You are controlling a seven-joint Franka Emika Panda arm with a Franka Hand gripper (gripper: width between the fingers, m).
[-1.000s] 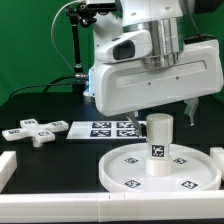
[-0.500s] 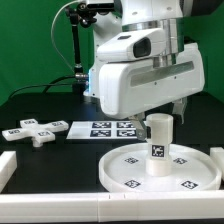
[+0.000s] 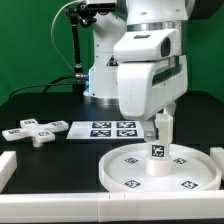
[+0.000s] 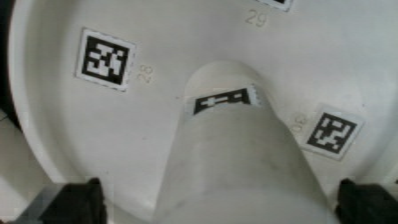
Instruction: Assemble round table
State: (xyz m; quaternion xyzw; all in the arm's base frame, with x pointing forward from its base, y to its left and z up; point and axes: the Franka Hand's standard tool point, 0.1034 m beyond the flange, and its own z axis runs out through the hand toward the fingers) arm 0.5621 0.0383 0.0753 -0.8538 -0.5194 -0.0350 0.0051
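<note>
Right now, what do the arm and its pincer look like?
The arm has a glossy white, rounded shell with darker grey joint sections. A black cable runs beside it. The pincer has two dark, black fingertips. No markings are readable on it.

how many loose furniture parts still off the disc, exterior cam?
1: the cross-shaped base piece lies on the black table at the exterior view's left, beside the marker board. The cylinder leg stands upright on the round disc. The arm could hide others.

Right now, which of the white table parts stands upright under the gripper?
The leg, a short tagged cylinder standing on the disc. The cross-shaped base lies flat, far off at the exterior view's left.
</note>
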